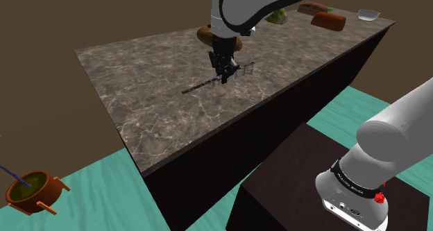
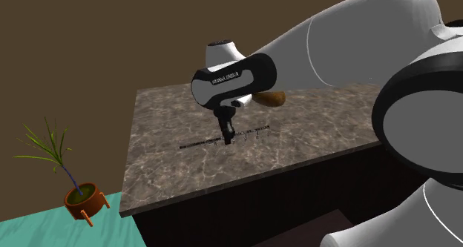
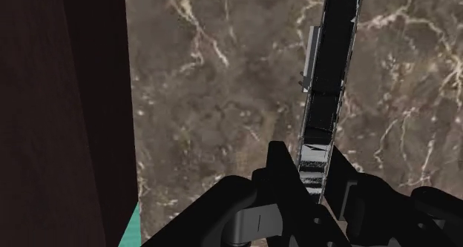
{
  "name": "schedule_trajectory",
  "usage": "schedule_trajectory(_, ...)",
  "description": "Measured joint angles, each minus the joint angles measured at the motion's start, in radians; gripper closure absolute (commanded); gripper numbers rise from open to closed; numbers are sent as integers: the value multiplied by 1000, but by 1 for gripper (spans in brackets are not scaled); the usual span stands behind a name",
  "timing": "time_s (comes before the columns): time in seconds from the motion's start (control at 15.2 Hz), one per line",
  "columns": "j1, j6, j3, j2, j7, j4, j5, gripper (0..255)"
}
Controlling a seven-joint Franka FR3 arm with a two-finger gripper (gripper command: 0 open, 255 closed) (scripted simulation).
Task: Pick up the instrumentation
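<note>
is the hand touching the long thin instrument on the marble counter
Not yet, by the look of it: in the wrist view the hand has both fingers open around the instrument, with a gap showing at the left one.

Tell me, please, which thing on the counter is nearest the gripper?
The long thin dark instrument, between the gripper's open fingers. The brown rounded lump sits beyond the gripper, the bowl and its neighbours far off at the counter's end.

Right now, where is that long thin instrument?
In the shoulder view the thin instrument lies at the middle of the marbled counter, between the black gripper's open fingers, a brown rounded object just behind.
</note>
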Motion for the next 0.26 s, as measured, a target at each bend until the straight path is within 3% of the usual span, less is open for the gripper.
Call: schedule_trajectory(0.26, 0, -48, -5, -17, -11, 35, 11, 255)
